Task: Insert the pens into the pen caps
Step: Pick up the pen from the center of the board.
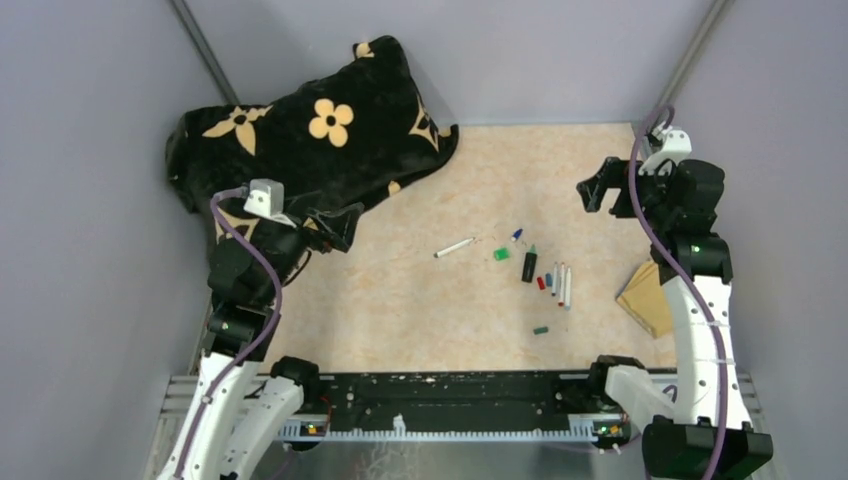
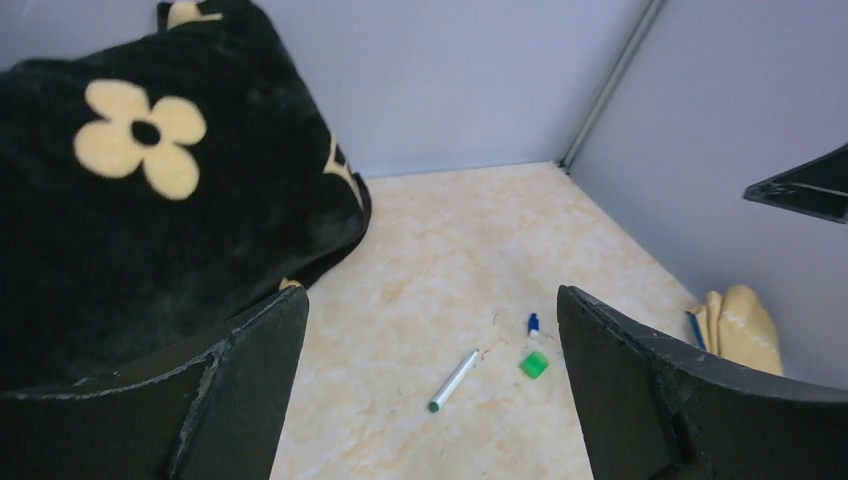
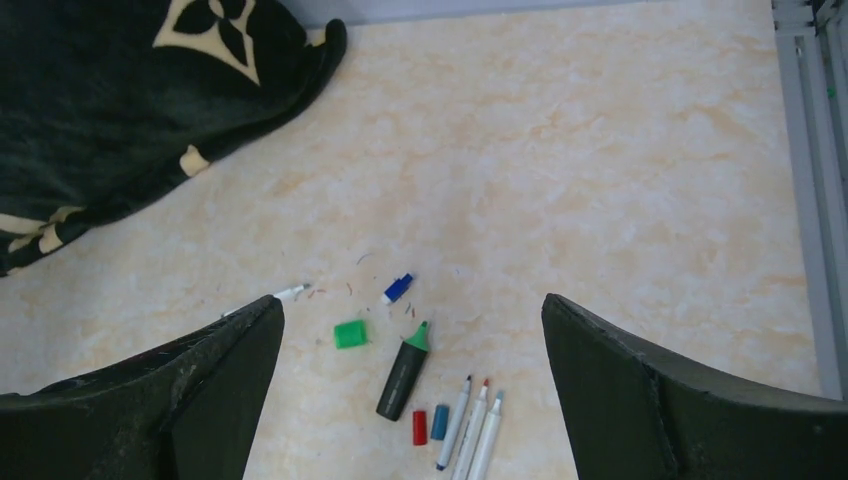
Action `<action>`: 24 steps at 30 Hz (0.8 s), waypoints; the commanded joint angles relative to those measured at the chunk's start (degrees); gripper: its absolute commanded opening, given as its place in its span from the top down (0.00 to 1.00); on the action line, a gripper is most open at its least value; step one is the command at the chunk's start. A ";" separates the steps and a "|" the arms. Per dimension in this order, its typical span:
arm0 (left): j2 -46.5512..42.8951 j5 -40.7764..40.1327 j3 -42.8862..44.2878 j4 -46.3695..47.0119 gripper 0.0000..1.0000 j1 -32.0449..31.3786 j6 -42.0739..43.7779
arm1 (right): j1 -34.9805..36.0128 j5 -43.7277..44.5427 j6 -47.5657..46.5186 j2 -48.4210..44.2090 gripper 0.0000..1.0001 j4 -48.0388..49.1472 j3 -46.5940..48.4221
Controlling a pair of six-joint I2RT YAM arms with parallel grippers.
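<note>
Black pen (image 1: 529, 266), green tip far; thin pens (image 1: 562, 284) parallel.

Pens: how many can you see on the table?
5. One white pen lies alone on the left, the black marker mid-cluster, three thin pens side by side right of it.

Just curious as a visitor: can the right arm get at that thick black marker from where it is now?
Probably yes. The right gripper hangs open above the table, nothing between it and the black marker. Only small caps and thin pens lie close beside it.
</note>
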 commanded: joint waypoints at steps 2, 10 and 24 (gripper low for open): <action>3.01 8.71 0.07 -3.79 0.01 0.01 -1.19 | -0.48 0.42 2.78 0.60 0.01 2.14 2.75; 6.78 25.66 -7.82 8.07 0.01 -0.03 -9.31 | -0.48 -7.69 -1.07 1.48 0.01 6.77 -0.80; 31.88 5.12 -1.07 1.61 0.03 -18.73 3.81 | 1.10 -36.73 -29.95 4.92 0.01 9.70 -12.95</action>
